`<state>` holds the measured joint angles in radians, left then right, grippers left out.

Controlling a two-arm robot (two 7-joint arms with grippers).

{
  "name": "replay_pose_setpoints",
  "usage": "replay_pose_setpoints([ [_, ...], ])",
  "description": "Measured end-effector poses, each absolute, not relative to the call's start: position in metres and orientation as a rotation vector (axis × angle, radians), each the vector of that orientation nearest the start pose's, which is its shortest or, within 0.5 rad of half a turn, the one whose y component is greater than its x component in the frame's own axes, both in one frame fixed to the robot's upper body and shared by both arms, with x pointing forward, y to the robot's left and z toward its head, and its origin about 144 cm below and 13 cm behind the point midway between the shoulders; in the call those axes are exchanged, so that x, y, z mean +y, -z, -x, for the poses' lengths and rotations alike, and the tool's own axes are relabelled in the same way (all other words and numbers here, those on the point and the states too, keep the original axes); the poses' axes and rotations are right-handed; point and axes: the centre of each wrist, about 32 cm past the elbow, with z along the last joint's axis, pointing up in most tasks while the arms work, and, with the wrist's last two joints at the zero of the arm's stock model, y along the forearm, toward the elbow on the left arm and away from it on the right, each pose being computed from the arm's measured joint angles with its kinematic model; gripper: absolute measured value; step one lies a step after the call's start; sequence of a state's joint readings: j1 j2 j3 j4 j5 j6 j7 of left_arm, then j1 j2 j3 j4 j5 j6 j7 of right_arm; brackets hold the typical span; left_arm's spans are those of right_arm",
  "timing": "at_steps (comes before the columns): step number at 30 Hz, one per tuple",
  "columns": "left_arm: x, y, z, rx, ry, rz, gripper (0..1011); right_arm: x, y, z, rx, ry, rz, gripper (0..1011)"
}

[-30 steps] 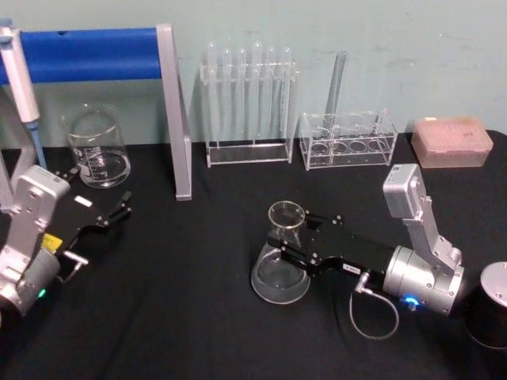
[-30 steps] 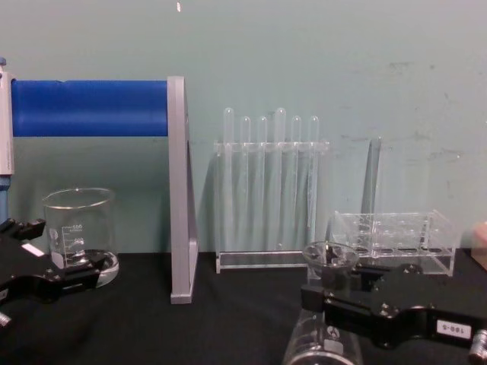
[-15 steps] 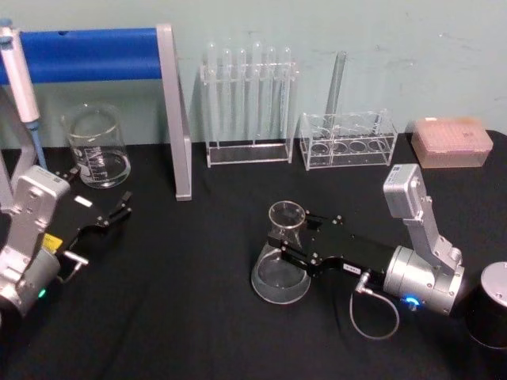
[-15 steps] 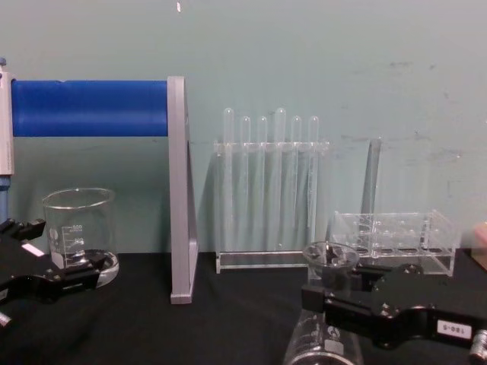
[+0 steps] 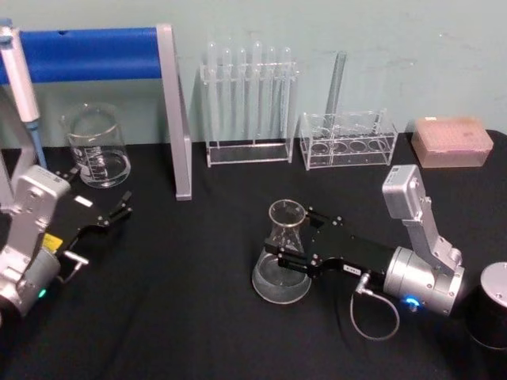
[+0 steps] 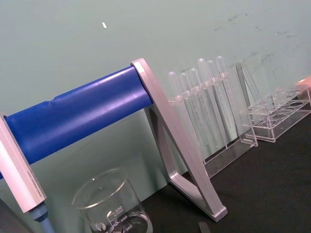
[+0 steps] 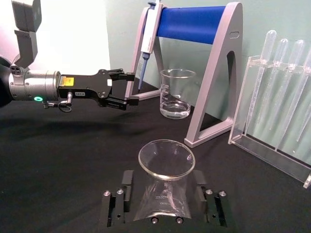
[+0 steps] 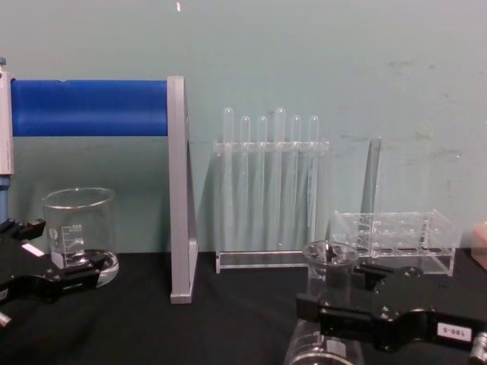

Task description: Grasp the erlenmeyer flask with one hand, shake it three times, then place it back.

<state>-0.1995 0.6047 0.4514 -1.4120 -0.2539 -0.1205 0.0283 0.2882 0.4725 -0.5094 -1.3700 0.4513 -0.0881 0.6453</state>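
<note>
The erlenmeyer flask (image 5: 279, 277) stands upright on the black table, a little right of centre. My right gripper (image 5: 289, 235) reaches in from the right at the level of its neck and shoulder. It is open, with one finger on each side of the glass. In the right wrist view the flask (image 7: 166, 160) sits between the two fingers (image 7: 125, 194) with a thin gap on either side. The chest view has the flask (image 8: 329, 258) with the right gripper (image 8: 335, 287) straddling it. My left gripper (image 5: 123, 204) rests open at the left, near the beaker, holding nothing.
A glass beaker (image 5: 97, 146) stands at the back left under the blue pipette stand (image 5: 87, 54). A rack of test tubes (image 5: 247, 103), a low clear rack (image 5: 347, 141) and a pink tip box (image 5: 451, 142) line the back. A dark cylinder (image 5: 489, 305) sits at the right edge.
The right gripper's near finger has moved away from the flask, so the jaws stand wider. The flask stays upright in the same spot. The left arm has not moved.
</note>
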Motion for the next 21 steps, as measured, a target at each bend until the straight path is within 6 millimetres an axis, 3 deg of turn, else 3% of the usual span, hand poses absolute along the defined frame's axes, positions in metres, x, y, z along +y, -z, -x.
replay_pose_setpoints([
  [10, 0.3096, -1.1398, -0.4886, -0.285, -1.248, -0.304, 1001, -0.2532, -1.1441, -0.5110, -0.022, 0.569, 0.110, 1002],
  [21, 0.3097, -1.1398, -0.4886, -0.285, -1.248, -0.304, 1001, -0.2531, -1.1446, -0.5111, -0.024, 0.573, 0.108, 1002],
])
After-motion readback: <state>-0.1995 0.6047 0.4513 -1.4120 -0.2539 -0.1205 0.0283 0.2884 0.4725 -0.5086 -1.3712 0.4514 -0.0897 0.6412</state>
